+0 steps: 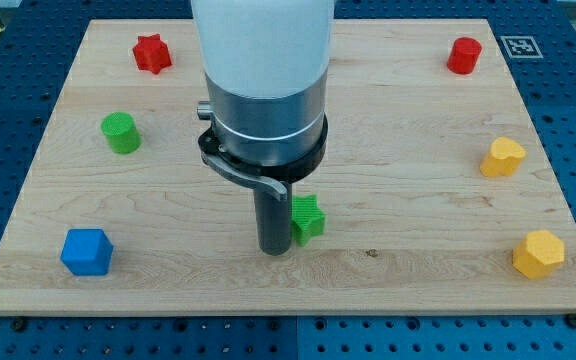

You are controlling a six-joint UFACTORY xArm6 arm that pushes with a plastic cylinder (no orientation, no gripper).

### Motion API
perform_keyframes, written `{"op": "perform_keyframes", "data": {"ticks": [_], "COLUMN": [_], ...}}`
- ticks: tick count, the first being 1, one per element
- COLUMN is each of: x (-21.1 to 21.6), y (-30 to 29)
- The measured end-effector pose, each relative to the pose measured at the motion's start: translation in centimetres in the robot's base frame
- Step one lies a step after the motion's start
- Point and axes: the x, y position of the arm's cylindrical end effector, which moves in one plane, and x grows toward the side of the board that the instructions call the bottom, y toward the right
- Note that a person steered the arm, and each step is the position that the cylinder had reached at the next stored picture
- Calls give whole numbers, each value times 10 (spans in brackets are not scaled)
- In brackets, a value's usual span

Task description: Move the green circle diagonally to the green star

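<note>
The green circle (121,133) is a short green cylinder at the view's left, on the wooden board (398,150). The green star (308,217) lies near the board's middle, toward the view's bottom. My rod comes down from the big white and grey arm body, and my tip (274,250) rests on the board just left of the green star, touching or almost touching it. The tip is far to the right of and below the green circle.
A red star (152,53) sits at the top left and a red cylinder (463,55) at the top right. A blue cube (87,251) lies at the bottom left. Two yellow blocks (503,157) (538,253) lie along the right edge.
</note>
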Motion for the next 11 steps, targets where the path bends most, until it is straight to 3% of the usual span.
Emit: {"op": "perform_keyframes", "data": {"ticks": [1,4,6,7,8,9,10,11], "x": [-5,-86,-100,-159,-177,-148,-151,-180], "y": [-6,-118,-258,-281,-245,-162,-137,-173]}}
